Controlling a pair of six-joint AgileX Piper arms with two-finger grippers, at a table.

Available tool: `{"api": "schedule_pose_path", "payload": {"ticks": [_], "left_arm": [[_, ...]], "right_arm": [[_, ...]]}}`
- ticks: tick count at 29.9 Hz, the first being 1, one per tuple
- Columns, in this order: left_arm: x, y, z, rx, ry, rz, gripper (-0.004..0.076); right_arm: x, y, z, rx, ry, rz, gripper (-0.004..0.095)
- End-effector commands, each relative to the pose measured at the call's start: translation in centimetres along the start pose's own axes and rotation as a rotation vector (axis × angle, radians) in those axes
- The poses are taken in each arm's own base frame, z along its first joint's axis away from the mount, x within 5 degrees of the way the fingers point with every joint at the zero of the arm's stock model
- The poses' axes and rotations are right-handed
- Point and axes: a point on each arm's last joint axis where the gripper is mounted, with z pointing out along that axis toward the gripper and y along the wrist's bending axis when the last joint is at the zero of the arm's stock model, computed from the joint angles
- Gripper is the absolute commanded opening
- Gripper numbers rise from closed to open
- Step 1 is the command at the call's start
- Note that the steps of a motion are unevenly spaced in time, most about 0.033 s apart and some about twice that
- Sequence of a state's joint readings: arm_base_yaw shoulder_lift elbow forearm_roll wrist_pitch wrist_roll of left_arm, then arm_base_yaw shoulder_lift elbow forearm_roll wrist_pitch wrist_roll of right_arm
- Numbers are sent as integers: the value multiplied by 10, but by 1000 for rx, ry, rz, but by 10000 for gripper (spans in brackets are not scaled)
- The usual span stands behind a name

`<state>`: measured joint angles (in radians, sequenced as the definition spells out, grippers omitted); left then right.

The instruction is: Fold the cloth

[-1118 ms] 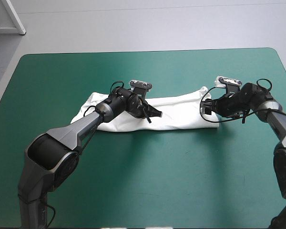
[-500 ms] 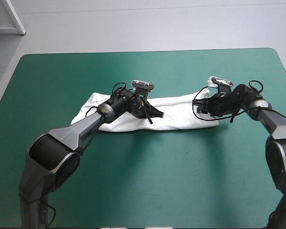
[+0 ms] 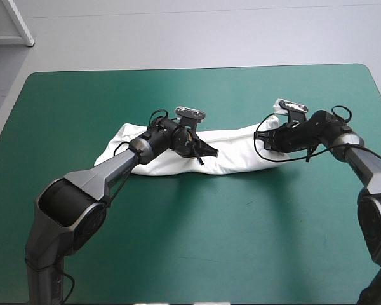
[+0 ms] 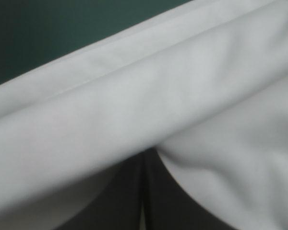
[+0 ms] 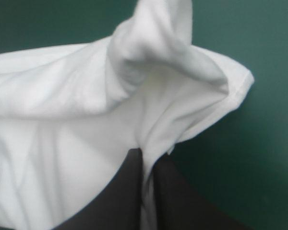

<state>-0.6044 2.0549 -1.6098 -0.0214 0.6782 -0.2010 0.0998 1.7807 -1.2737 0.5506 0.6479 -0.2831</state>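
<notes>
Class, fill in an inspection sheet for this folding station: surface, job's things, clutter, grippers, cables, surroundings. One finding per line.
Surface: table with a teal-green cover, smooth, no marks seen.
Job's things: T-shirt, white, lying as a long folded band across the middle of the table; its right end is bunched and raised.
Clutter: nothing seen.
Grippers: left gripper shut on the T-shirt near the band's middle; right gripper shut on the T-shirt at its bunched right end.
Cables: black cables looping at both grippers and along the arms.
Surroundings: light grey floor beyond the table, with part of a white frame at the top-left corner.
</notes>
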Motion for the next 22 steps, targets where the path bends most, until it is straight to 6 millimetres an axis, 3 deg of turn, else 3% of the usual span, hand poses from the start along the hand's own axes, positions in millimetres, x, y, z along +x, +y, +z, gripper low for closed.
{"api": "schedule_pose_path", "payload": {"ticks": [1, 8, 16, 19, 22], "left_arm": [[-4, -9, -13, 35, -13, -31, -10], [-2, -11, -13, 60, 7, -60, -10], [-2, -10, -15, 53, 24, -54, -10], [-8, -9, -33, 25, 11, -18, -10], [-21, -8, -71, 0, -69, 21, -10]], "right_arm": [[-25, 29, -59, -65, -164, -49, -14], [-46, 65, -116, -233, -214, -66, -14], [-57, 103, -141, -335, -270, -115, -14], [-56, 111, -139, -347, -275, -128, -14], [-55, 114, -138, -351, -280, -136, -14]]}}
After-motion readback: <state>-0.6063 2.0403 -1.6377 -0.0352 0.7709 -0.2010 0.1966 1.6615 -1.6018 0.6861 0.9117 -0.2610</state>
